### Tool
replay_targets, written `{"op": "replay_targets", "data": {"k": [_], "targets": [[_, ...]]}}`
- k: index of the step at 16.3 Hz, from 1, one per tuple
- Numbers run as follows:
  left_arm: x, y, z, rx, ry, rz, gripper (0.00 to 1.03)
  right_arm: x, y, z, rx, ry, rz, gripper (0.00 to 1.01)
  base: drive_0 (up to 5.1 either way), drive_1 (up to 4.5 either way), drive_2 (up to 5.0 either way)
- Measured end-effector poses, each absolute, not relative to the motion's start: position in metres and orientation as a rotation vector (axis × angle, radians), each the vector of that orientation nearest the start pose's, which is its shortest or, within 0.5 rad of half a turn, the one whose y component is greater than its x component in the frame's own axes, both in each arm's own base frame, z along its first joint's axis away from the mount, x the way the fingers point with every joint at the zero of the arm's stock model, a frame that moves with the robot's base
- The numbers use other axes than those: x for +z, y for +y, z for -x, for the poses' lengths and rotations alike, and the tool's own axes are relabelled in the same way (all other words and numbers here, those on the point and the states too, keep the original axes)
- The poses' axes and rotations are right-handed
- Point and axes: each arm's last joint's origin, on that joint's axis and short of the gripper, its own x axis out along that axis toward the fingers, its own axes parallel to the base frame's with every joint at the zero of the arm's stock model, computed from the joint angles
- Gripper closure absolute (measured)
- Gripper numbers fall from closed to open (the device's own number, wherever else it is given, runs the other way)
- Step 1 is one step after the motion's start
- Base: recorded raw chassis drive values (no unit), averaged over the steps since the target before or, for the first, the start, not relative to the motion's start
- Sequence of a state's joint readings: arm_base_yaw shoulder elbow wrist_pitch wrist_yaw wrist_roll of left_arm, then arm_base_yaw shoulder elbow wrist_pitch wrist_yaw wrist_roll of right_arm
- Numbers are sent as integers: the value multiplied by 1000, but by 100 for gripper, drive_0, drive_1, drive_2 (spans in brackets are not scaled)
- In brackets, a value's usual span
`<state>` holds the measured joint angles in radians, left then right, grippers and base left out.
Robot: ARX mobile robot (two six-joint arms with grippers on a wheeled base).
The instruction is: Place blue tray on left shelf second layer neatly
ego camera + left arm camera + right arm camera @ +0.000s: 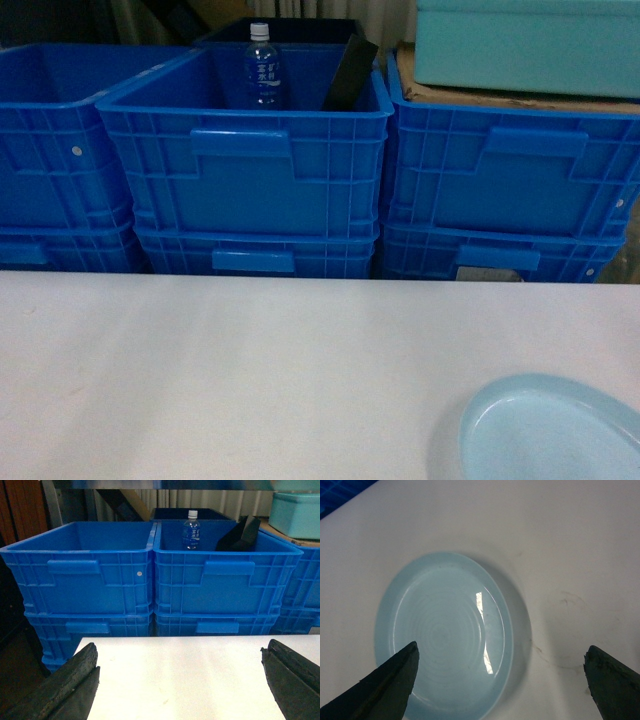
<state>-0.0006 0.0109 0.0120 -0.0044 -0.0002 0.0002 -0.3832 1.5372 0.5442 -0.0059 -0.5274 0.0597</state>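
Blue tray [548, 430] sits flat on the white table [250, 370], near-right corner in head view, partly cut off by the frame edge. Right wrist cam looks down on it at a slant: right gripper [502, 680] is spread wide above the tray [445, 635], one finger [380, 690] over the tray's left rim, the other [615, 680] out over bare table to the right, no contact visible. Left gripper [180, 680] also wide open, nothing between its fingers, hanging short of the table's far edge [200, 645] and facing the crates. Behind the table: dark-blue ribbed crates stacked two high, a left stack [50, 150], a middle stack [250, 170] and a right stack [500, 180], forming a wall directly past the table edge. Middle top crate holds an upright clear bottle [262, 65] with blue label and a black object [350, 72] leaning against its right wall. Turquoise rectangular box [525, 45] sits on a brown board [470, 97] on top of the right stack. Shelf not identifiable in any view.
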Motion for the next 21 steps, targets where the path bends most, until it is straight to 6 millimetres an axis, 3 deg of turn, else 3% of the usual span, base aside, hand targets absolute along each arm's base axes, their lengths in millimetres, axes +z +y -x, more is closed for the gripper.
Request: {"op": "replay_targets", "data": {"k": [3, 6, 16, 17, 21], "targets": [[166, 0, -98, 0, 3, 0, 5, 104, -76, -222, 163, 925, -472, 3, 0, 0, 0], [166, 0, -98, 0, 3, 0, 5, 74, -61, -207, 204, 999, -461, 3, 0, 0, 0], [166, 0, -98, 0, 3, 0, 5, 39, -45, -209, 157, 963, -494, 3, 0, 0, 0], [166, 0, -98, 0, 3, 0, 5, 37, -46, -208, 150, 957, -492, 8, 0, 0, 0], [166, 0, -98, 0, 3, 0, 5, 27, -52, -205, 116, 951, -504, 45, 0, 0, 0]]}}
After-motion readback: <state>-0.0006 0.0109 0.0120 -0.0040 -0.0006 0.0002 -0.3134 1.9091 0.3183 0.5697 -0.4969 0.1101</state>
